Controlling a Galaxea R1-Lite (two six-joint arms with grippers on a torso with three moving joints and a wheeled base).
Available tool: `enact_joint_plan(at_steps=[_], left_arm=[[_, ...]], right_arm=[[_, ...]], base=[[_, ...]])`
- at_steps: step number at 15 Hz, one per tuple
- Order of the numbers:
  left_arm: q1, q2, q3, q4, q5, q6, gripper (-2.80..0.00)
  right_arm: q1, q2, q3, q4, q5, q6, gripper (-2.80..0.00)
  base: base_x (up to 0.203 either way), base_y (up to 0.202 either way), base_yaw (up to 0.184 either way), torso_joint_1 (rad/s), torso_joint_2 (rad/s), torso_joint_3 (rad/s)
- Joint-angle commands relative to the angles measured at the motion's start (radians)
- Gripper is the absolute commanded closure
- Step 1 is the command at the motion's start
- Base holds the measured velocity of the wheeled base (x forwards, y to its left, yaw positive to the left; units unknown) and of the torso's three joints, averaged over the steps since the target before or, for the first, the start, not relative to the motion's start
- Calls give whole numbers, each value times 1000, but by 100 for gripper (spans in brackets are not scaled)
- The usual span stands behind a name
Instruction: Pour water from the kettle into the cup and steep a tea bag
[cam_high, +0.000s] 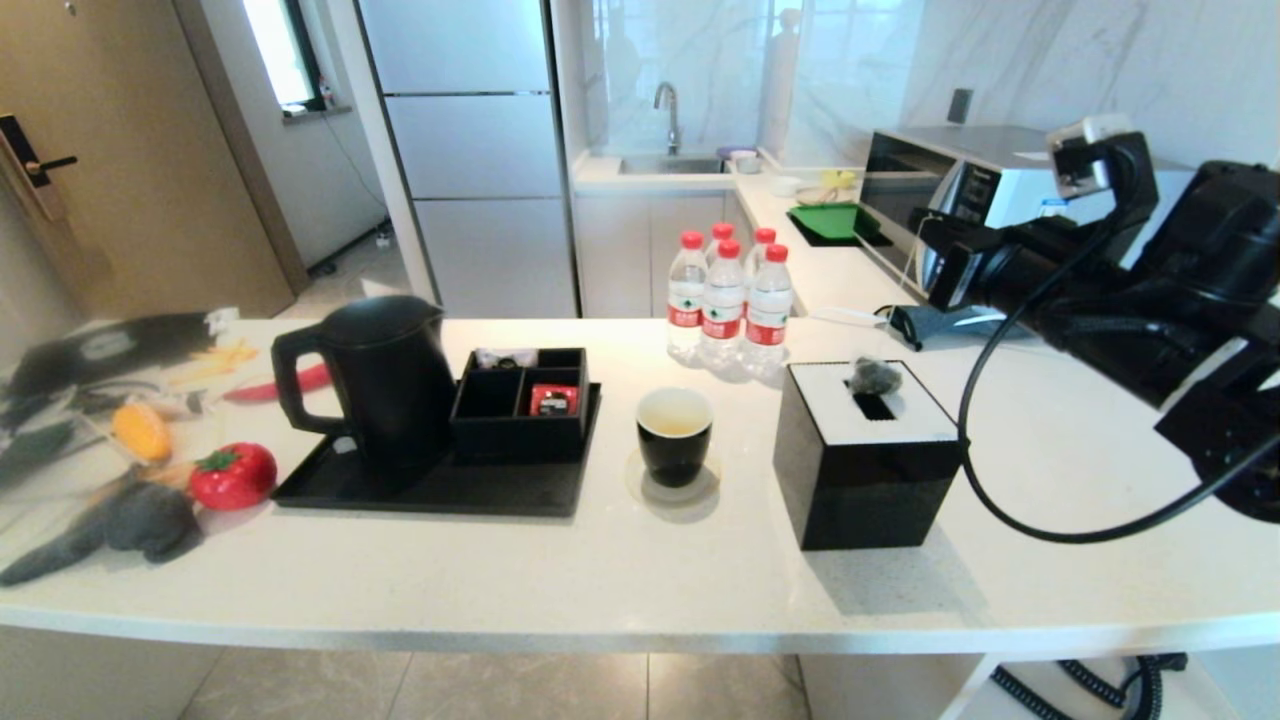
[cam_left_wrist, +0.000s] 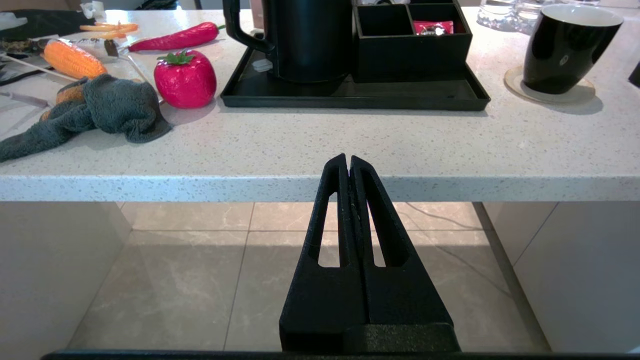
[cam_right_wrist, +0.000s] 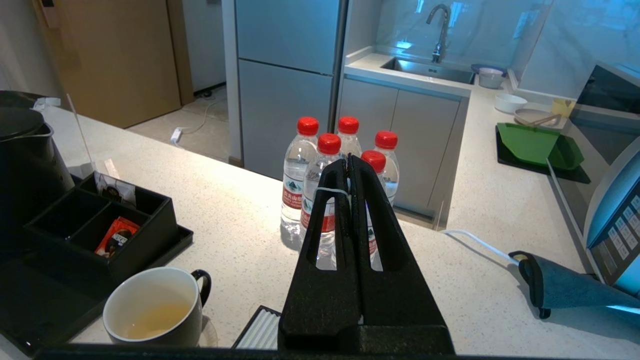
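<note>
The cup (cam_high: 675, 435) is already holding yellowish water (cam_right_wrist: 150, 320). The tea bag (cam_high: 875, 376) is hanging over the tissue box (cam_high: 865, 470) — steeping is outstanding. The right claw (cam_right_wrist: 348, 162) is hovering shut, pinching a thin string. The kettle (cam_high: 385, 375) is standing upright on its tray (cam_high: 440, 490), handle leftward. The left claw (cam_left_wrist: 348, 161) is parked shut, empty, in front of the worktop (cam_left_wrist: 320, 150).

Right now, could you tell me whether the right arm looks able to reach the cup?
Probably yes. The right end effector, shut on the string of the tea bag, hangs above the counter behind the tissue box, and the cup stands beside that box with nothing over it.
</note>
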Motion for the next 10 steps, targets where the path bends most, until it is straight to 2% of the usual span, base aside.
enact_joint_plan(at_steps=[1, 10], left_arm=[[0, 0, 0, 0, 0, 0, 0], [0, 0, 0, 0, 0, 0, 0]], right_arm=[[4, 6, -2, -5, 1, 0, 0], [43, -2, -28, 10, 3, 0, 0]], base=[[0, 0, 0, 0, 0, 0], [0, 0, 0, 0, 0, 0]])
